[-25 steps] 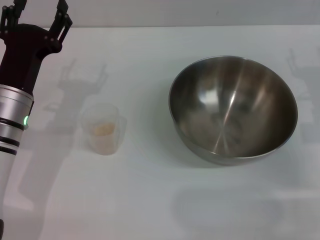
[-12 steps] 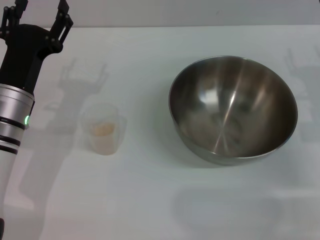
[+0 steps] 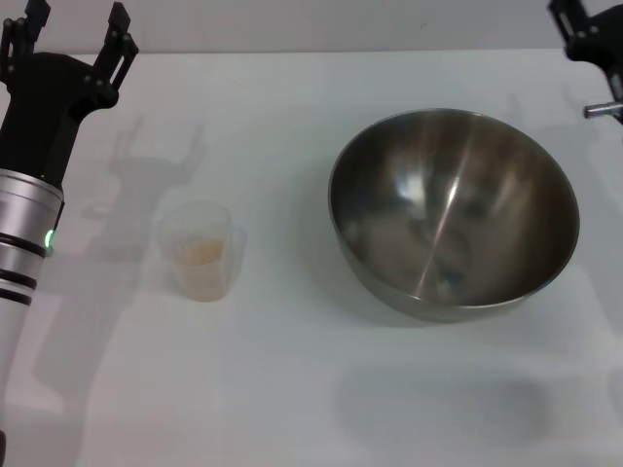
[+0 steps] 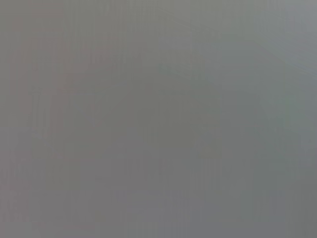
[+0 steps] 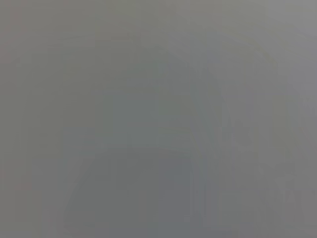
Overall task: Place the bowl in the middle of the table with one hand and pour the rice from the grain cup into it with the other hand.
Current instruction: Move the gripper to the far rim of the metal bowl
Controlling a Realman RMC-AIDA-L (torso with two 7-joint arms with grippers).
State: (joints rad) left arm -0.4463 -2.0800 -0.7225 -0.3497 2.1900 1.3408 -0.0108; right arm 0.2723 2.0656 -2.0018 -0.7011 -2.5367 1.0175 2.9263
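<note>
Head view, left to right. The left gripper (image 3: pixel 73 34) is at the far left corner of the table (image 3: pixel 292 389), held above the surface on a silver-and-white arm with black rings and a lit green light (image 3: pixel 47 236); its thin black fingers (image 3: pixel 119 39) are spread apart and hold nothing. Its shadow falls on the tabletop just to its right. The grain cup (image 3: pixel 200 250) stands upright on the table's left half, nearer the camera than the left gripper and well apart from it; it is translucent, with a small lip toward the right. A low heap of pale tan rice (image 3: pixel 199 252) shows through its open top. The table is plain white and flat, with soft grey shadows on it; beyond its far edge a pale grey band of wall or backdrop runs across the top of the view. The bowl (image 3: pixel 454 212) rests on the right half of the table, well apart from the cup, its shiny brushed interior tipped slightly toward the camera; nothing can be made out inside it beyond reflections. The right gripper (image 3: pixel 592 39) is only partly in view at the far right corner, beyond the bowl and not touching it; whether it is released or clenched cannot be told. Both wrist views show only a uniform grey field with nothing distinguishable.
</note>
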